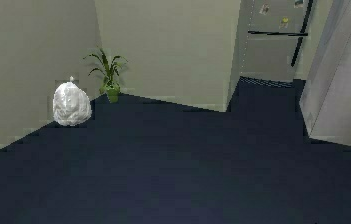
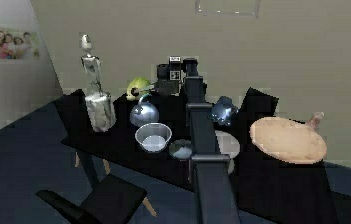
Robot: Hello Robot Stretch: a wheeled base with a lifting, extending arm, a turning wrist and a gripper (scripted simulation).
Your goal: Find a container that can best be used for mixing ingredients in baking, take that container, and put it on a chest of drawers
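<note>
Looking ahead, a white tied-up bag (image 1: pixel 71 103) sits on the dark blue floor (image 1: pixel 173 170) against the wall on the left. Just right of it, a green potted plant (image 1: pixel 108 75) stands in the corner. Farther right, past a stretch of pale wall, a grey fridge (image 1: pixel 273 40) stands in a recess.

Out to the arm's side, a framed picture (image 2: pixel 13 42) hangs on the wall at the left. Below it, a dark chair (image 2: pixel 98 200) stands at the near left corner of a dark bench (image 2: pixel 273 180). A tall silvery-grey statue (image 2: pixel 95 90) stands upright on the bench's left end. Right of the statue, toward the far side, lies a yellow-green roundish thing (image 2: pixel 136 90), with a shiny round metal thing (image 2: pixel 143 113) just in front of it.

Nearer than those sits the bowl (image 2: pixel 153 137), pale and see-through, upright on the bench top just left of the arm (image 2: pixel 208 160). A smaller pale cup-like thing (image 2: pixel 181 150) sits between the bowl and the arm.

The arm runs up across the bench, and the pincer (image 2: pixel 168 72) is at its end by the bench's far side, well beyond the bowl. I cannot tell whether it grips anything, nor how its fingers are set.

Right of the arm there is a blue-grey pot (image 2: pixel 223 110), and a grey plate (image 2: pixel 228 148) nearer. A second chair (image 2: pixel 260 100) stands behind the bench, and a big flat tan cutting board (image 2: pixel 286 140) lies at the right end.
</note>
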